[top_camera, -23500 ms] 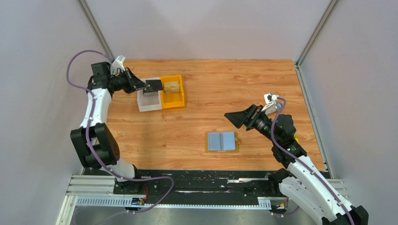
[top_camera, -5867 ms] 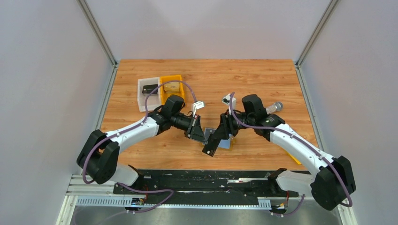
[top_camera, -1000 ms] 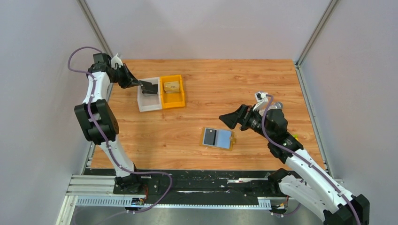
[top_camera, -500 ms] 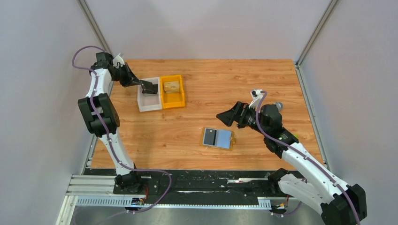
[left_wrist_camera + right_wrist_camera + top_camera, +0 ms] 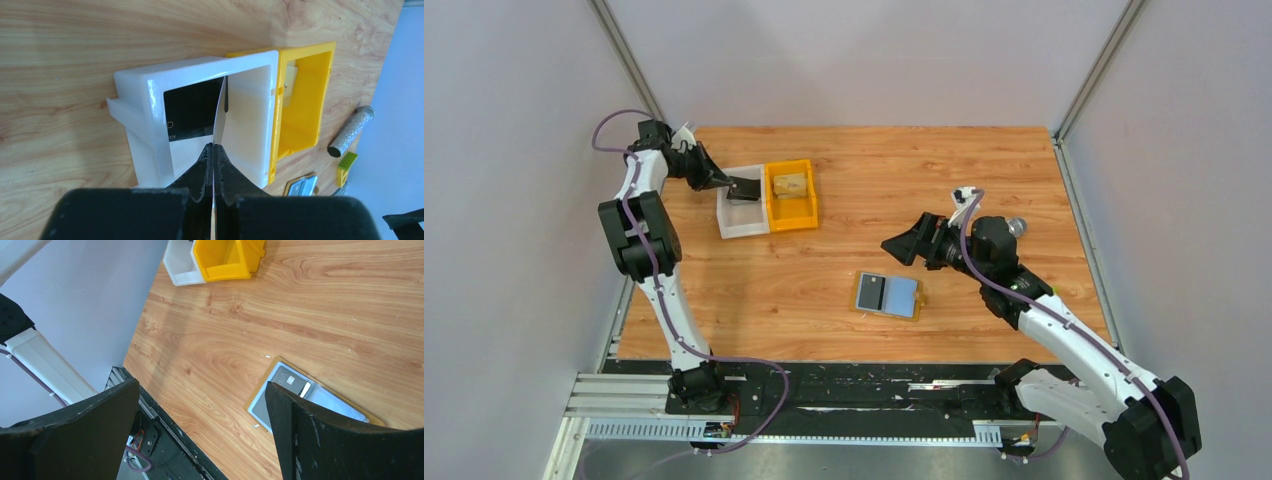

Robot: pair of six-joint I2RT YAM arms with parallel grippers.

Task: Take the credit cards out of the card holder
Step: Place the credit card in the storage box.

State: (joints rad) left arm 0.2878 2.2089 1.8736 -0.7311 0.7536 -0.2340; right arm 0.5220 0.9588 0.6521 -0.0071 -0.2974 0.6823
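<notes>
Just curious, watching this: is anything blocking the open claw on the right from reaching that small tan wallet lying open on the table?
Nothing visible does. The right claw hangs open above the wooden table, with only bare wood between it and the mustard-tan folding card holder, spread open, a dark card showing.

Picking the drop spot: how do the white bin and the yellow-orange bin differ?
The white bin holds a dark card; the yellow-orange bin holds a small tan object. The left gripper, jaws shut on a second card, is over the white bin, not the yellow-orange bin. Both are open-topped, alike in shape, set side by side.
</notes>
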